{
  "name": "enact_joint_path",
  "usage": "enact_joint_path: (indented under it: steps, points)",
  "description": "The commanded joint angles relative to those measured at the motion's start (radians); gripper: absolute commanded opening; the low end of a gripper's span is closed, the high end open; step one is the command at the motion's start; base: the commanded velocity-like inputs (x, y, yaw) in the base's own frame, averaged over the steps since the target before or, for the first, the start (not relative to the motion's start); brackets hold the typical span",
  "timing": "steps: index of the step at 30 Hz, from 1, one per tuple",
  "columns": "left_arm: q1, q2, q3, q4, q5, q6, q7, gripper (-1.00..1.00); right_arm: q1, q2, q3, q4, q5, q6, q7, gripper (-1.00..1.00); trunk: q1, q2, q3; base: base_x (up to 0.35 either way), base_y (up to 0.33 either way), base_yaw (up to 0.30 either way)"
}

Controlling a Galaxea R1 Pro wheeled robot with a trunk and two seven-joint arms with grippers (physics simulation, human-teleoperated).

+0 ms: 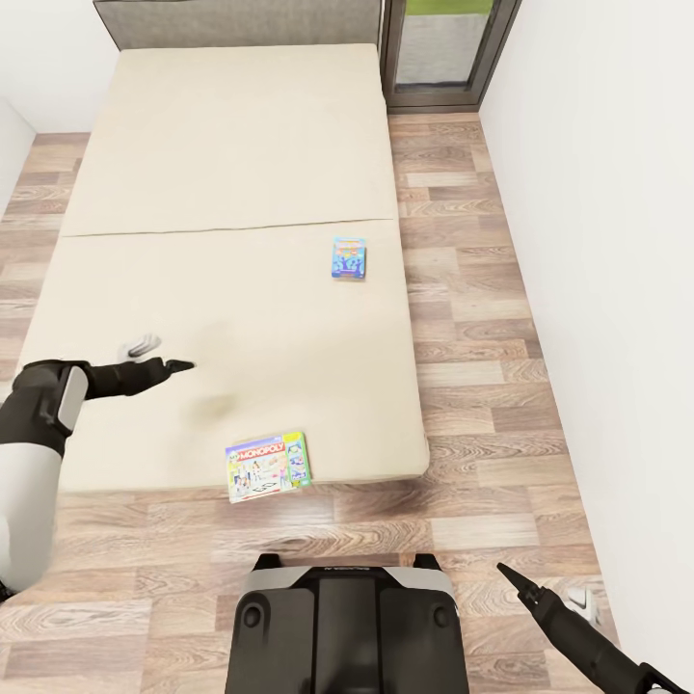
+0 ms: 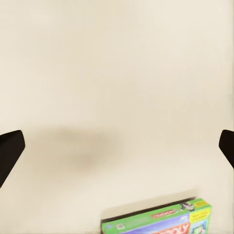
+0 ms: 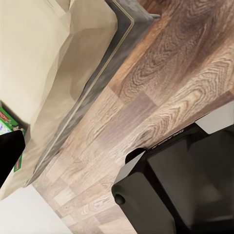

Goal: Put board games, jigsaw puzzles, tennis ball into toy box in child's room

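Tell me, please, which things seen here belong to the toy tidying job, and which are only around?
For the job:
- Monopoly board game, at the bed's near edge
- blue board game, further up the bed
- left gripper, over the bed

Only around:
- bed
- wooden floor
- glass door
- robot base

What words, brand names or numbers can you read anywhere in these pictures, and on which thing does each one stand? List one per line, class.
"MONOPOLY": on the green board game box at the near edge of the bed; the left wrist view cuts the word off.
Small print on that box: too small to read.
Blue board game box farther up the bed: lettering too blurred to read.
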Motion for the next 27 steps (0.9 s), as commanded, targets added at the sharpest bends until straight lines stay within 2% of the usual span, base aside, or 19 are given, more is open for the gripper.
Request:
enact_joint_path:
  steps: [1, 10, 12, 15, 18, 19, 23, 27]
  points:
    - [0.004, 0.01, 0.002, 0.0, 0.005, 0.009, -0.02, 1.0, 0.0, 0.0, -0.002, 0.0, -0.007, 0.009, 0.0, 1.0, 0.001, -0.001, -0.001, 0.0, 0.0, 0.0]
    - [0.054, 0.096, 0.003, 0.0, 0.004, 0.012, -0.211, 1.0, 0.0, 0.002, -0.001, 0.0, -0.004, 0.007, 0.0, 1.0, 0.001, -0.001, -0.001, 0.0, 0.008, 0.0]
    - [0.079, 0.128, 0.003, 0.0, 0.003, 0.011, -0.295, 1.0, 0.0, 0.004, 0.0, 0.0, -0.002, 0.007, 0.0, 1.0, 0.001, -0.001, -0.001, 0.0, 0.137, 0.0]
    - [0.089, 0.147, 0.003, 0.0, 0.001, 0.011, -0.351, 1.0, 0.0, 0.005, 0.0, 0.0, -0.001, 0.007, 0.0, 1.0, 0.001, -0.001, -0.001, 0.0, 0.173, 0.0]
    - [0.096, 0.164, 0.002, 0.001, -0.001, 0.011, -0.394, 1.0, 0.0, 0.007, 0.0, 0.0, 0.0, 0.007, 0.0, 1.0, 0.001, -0.001, -0.001, 0.0, 0.104, 0.0]
    - [0.096, 0.164, 0.002, 0.001, -0.001, 0.011, -0.394, 1.0, 0.0, 0.007, 0.0, 0.0, 0.0, 0.007, 0.0, 1.0, 0.001, -0.001, -0.001, 0.0, 0.082, 0.0]
    - [0.111, 0.191, 0.002, 0.002, -0.002, 0.011, -0.439, 1.0, 0.0, 0.009, 0.0, 0.0, 0.002, 0.006, 0.0, 1.0, 0.001, -0.001, -0.001, 0.0, 0.082, 0.0]
    - [0.118, 0.211, 0.002, 0.002, -0.002, 0.01, -0.459, 1.0, 0.0, 0.012, 0.002, -0.002, 0.002, 0.005, 0.0, 1.0, 0.001, -0.001, -0.001, 0.0, 0.197, 0.0]
